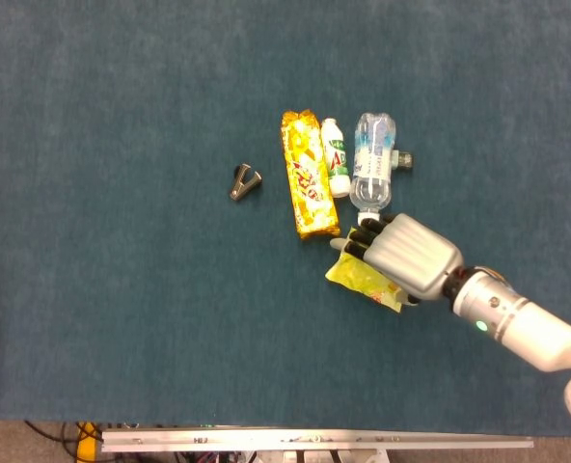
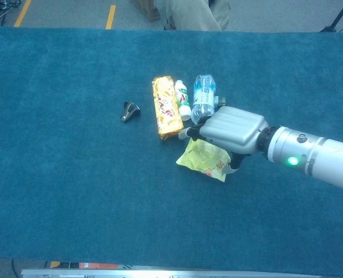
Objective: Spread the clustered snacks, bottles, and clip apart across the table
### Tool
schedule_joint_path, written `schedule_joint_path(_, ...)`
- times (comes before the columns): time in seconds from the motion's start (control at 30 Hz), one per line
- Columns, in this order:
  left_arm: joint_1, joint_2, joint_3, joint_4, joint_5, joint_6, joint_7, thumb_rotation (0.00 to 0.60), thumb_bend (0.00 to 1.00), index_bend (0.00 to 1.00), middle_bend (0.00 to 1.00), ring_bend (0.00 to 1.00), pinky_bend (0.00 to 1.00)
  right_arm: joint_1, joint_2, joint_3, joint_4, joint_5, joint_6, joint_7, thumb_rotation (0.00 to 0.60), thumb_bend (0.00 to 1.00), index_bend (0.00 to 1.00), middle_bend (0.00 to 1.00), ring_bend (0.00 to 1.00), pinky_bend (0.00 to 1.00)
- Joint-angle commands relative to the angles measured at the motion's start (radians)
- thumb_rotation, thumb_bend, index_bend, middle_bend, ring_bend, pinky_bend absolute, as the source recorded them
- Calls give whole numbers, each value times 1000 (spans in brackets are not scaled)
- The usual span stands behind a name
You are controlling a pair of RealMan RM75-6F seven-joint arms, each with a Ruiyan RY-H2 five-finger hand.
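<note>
A crumpled yellow snack packet (image 1: 363, 278) (image 2: 201, 159) lies nearest the front of the cluster. My right hand (image 1: 409, 253) (image 2: 232, 128) lies over its right half, fingers reaching past its far edge toward the bottles, thumb at its right edge; a grip is not plain. Behind it lie a long gold snack bar (image 1: 307, 186) (image 2: 166, 114), a small white bottle with a green label (image 1: 337, 170) (image 2: 183, 99) and a clear water bottle (image 1: 372, 172) (image 2: 204, 103), side by side. A black clip (image 1: 244, 181) (image 2: 129, 111) sits apart to the left. My left hand is out of both views.
A small dark object (image 1: 404, 159) sits against the water bottle's right side. The blue cloth table (image 1: 122, 309) stretches wide to the left and front. A metal rail (image 1: 314, 441) marks its near edge. A person's legs (image 2: 192, 14) stand beyond the far edge.
</note>
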State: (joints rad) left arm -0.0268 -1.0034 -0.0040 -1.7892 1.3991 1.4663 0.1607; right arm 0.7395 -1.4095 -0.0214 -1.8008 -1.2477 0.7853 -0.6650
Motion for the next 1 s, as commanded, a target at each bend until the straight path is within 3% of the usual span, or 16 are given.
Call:
schedule_joint_path(0.03,1,1,1,-4,1,-1,6,600,363,0,39,35,73,-5,17,-15,-9,-22,10,18,600,0,147,283,209,374)
schedule_joint_path(0.37,6,5,7,-24,-3,-2,18,600,363,0,39,35,73,7,-12,-27,31,-34,8,24,600,0,124,245,163,324)
schedule_joint_path(0.73,14,13,10,-32,-8,-1,10,600,363,0,39,35,73,48,-70,-37,78,41,-20,-63,600,0,123,242,163,319)
schedule_joint_path(0.83,16,13,10,-32,-8,0,8,600,363,0,39,35,73,46,-75,-44,77,56,-6,-74,600,0,212,285,209,347)
schedule_joint_path(1.0,13,6,11,-27,-7,-9,5,600,363,0,39,35,73,32,-90,-55,85,49,28,-72,600,0,468,401,352,471)
